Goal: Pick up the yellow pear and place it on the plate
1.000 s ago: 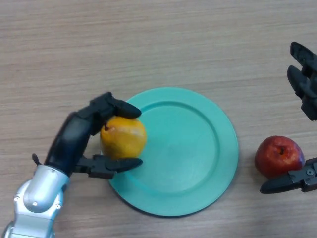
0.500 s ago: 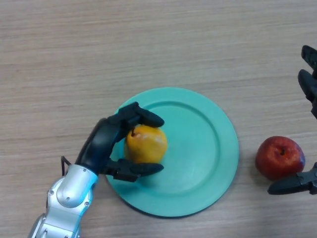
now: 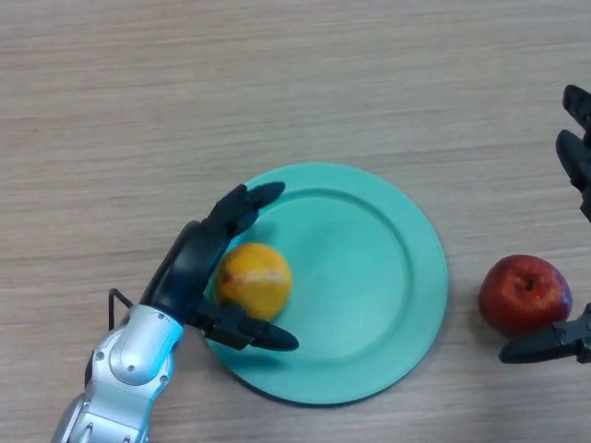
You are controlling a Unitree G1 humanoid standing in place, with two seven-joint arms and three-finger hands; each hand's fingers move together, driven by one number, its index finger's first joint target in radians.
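Observation:
The yellow pear (image 3: 254, 280) lies on the left part of the teal plate (image 3: 369, 277). My left hand (image 3: 189, 275) sits at the plate's left rim with its palm against the pear's left side. Its fingers (image 3: 247, 203) stretch out straight above the pear and its thumb (image 3: 263, 336) reaches out below it, neither curled round the fruit. My right hand (image 3: 574, 152) shows at the right edge, open and idle, its thumb (image 3: 549, 347) low beside the apple.
A red apple (image 3: 524, 293) rests on the wooden table (image 3: 277, 83) just right of the plate, between the right hand's fingers and thumb.
The left hand carried the pear rightwards onto the plate, then its fingers straightened and let go of it. The pear now rests on the plate. The right hand barely moved.

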